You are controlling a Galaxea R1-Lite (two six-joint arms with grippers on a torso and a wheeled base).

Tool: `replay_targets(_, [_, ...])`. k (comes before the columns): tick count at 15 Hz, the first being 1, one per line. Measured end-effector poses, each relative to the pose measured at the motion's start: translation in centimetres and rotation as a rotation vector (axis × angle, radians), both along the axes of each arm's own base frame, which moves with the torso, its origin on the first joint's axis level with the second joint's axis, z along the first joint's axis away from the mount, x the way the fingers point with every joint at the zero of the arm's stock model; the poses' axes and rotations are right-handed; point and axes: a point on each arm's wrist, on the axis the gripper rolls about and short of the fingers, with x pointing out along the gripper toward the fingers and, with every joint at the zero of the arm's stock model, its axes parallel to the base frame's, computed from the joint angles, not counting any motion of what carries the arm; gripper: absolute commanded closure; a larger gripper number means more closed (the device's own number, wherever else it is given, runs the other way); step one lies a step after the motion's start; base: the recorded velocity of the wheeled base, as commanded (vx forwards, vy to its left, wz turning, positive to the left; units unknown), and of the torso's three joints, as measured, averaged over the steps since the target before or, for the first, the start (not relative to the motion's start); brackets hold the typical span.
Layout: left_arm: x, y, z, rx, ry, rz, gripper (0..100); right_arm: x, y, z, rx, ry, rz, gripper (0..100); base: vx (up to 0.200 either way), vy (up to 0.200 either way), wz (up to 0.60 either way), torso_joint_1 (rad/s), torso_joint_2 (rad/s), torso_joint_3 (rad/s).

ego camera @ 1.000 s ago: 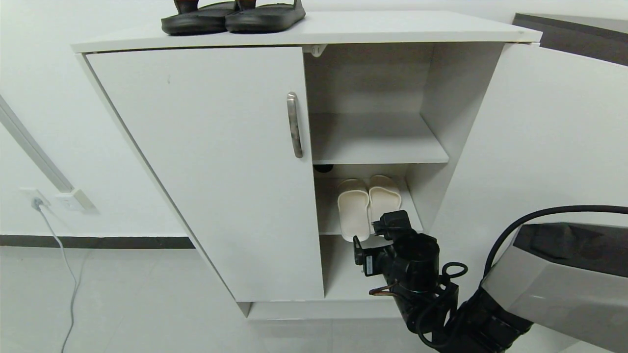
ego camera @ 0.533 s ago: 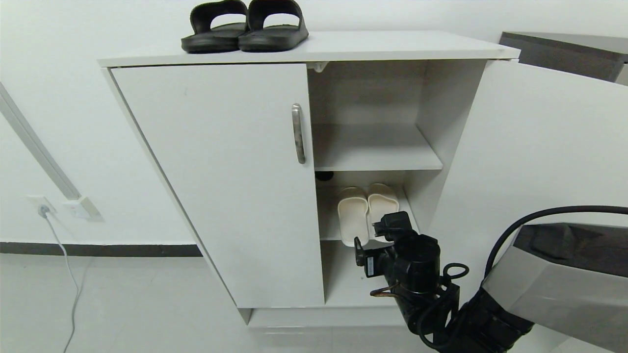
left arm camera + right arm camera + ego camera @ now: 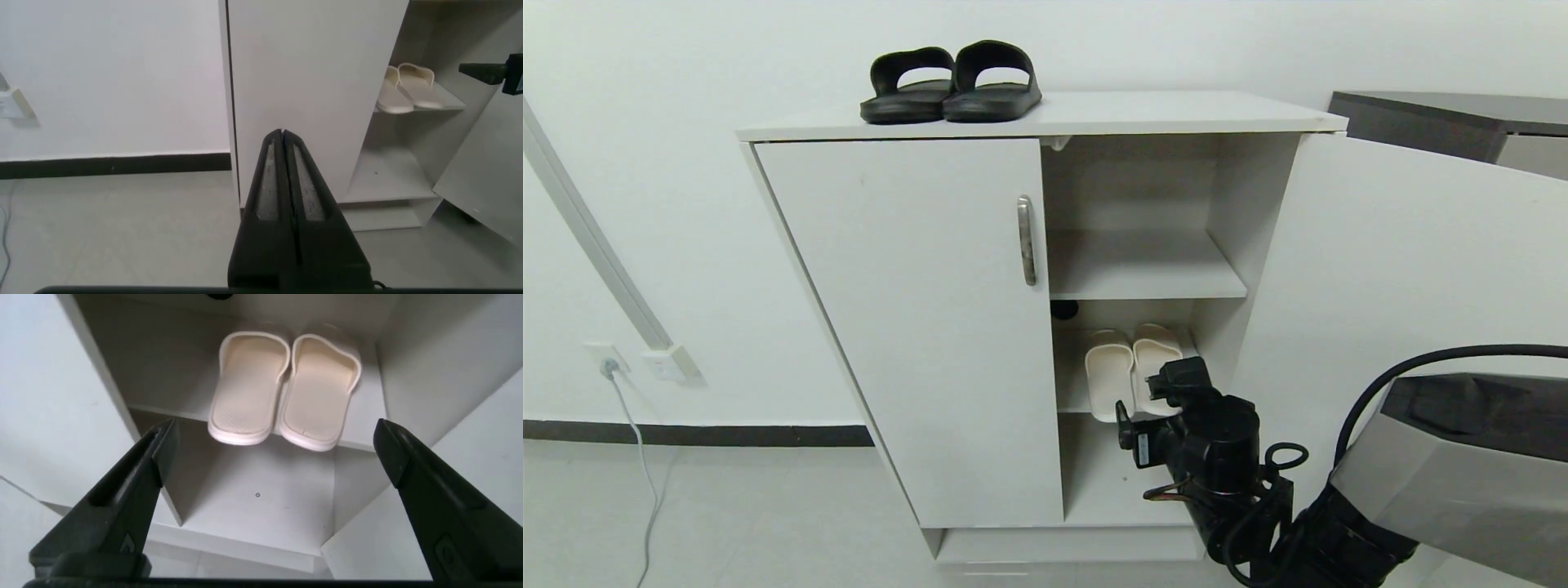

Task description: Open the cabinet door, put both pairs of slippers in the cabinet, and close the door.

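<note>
Black slippers [image 3: 952, 86] sit atop cabinet [image 3: 1176, 110], its left door [image 3: 915, 327] closed.

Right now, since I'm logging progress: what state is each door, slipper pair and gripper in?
White right cabinet door: open.
White left cabinet door with metal handle: shut.
Cream slipper pair: inside, on a shelf.
Black slipper pair: on the cabinet top, outside.
Left gripper: shut, empty.
Right gripper: open, empty.

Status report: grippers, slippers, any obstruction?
Right gripper open, empty. Left gripper shut, empty. White slippers shelved inside; black slippers on cabinet top. Right door open, nothing blocking.
</note>
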Motion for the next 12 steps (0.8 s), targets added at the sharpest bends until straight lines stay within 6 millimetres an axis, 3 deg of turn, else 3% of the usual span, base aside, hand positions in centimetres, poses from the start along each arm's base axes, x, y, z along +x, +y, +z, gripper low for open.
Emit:
replay_targets(6, [0.00, 0.00, 0.00, -0.003, 0.000, 0.000, 100, -0.46, 0.16, -0.03, -0.005, 0.004, 0.012, 0, 0.000, 0.000, 0.00, 0.000, 0.00, 0.000])
replay_targets(12, [0.00, 0.00, 0.00, -0.003, 0.000, -0.002, 100, -0.70, 0.35, 0.06, -0.003, 0.002, 0.020, 0, 0.000, 0.200, 0.00, 0.004, 0.00, 0.005])
